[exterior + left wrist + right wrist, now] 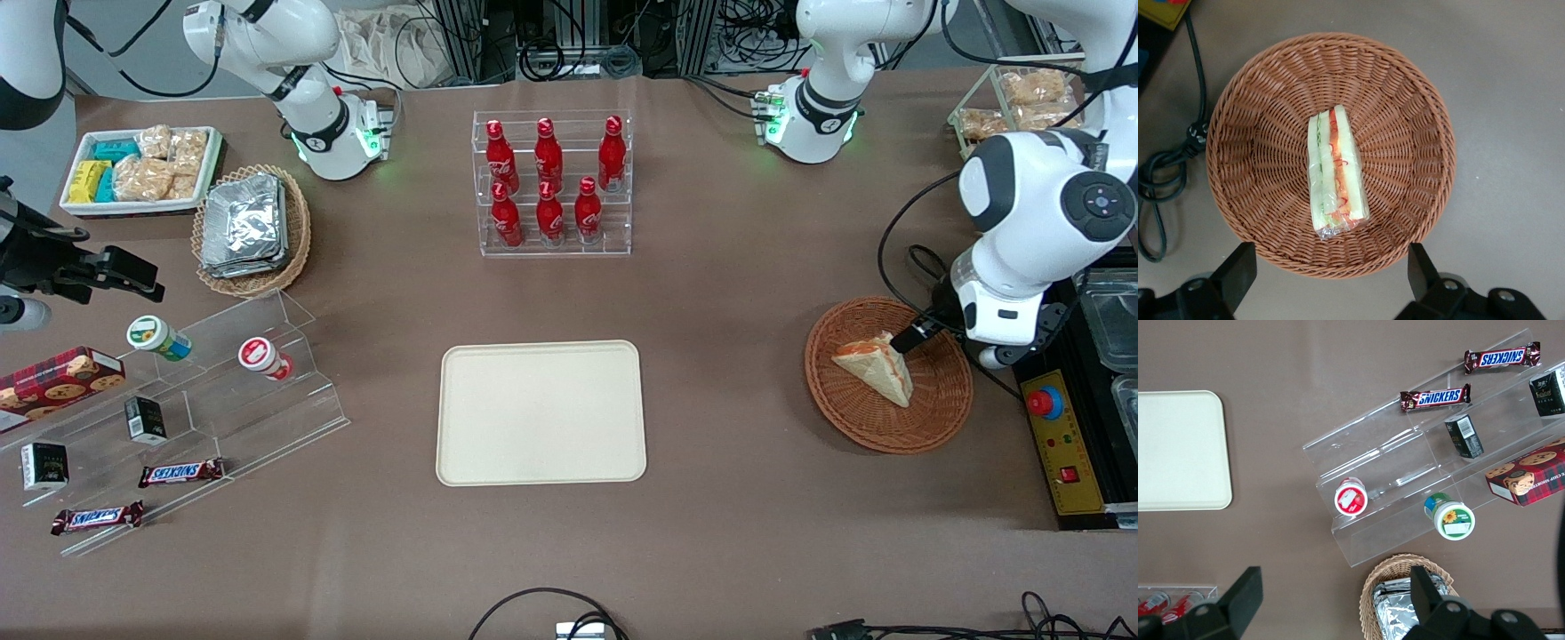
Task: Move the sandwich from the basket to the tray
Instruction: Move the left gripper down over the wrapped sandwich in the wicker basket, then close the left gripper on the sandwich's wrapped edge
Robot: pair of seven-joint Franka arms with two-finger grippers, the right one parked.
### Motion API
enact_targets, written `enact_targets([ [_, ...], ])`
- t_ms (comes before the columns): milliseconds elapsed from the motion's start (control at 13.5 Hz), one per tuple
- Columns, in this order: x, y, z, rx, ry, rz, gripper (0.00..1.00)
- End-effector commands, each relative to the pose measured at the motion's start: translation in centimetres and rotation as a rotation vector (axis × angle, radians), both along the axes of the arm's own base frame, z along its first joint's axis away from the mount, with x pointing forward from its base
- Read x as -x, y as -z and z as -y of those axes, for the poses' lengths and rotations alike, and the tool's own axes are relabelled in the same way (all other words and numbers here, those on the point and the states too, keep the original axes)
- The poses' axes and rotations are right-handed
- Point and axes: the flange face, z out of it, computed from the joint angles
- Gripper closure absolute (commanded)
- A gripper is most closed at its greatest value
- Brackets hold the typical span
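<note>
The sandwich (876, 366), a clear-wrapped white wedge with red-orange and green filling, lies in the round reddish-brown wicker basket (889, 440) at the working arm's end of the table. In the left wrist view the sandwich (1335, 173) rests near the middle of the basket (1258, 100). My gripper (916, 340) hangs well above the basket. It is open (1330, 273), with its black fingers (1238, 270) spread wide and nothing between them. The cream-beige tray (540, 413) lies flat at the table's middle, also seen as the tray (1178, 450) from the right wrist.
A clear rack of red bottles (553, 182) stands farther from the front camera than the tray. A black-and-yellow control box (1062, 440) and a black cable (1158, 180) lie beside the basket. Toward the parked arm's end are a foil-packet basket (252, 227) and a stepped acrylic shelf (204, 391).
</note>
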Motion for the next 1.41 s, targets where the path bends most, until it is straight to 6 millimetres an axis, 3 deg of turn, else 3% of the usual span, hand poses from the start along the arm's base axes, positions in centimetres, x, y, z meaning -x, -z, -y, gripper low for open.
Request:
enact_targets([
  [0, 1.1, 0.5, 0.1, -0.007, -0.052, 0.046, 0.0],
  [593, 2.1, 7.6, -0.3, 0.005, -0.15, 0.087, 0.0],
  [1333, 1.8, 12.9, -0.8, 0.014, -0.176, 0.118, 0.0],
])
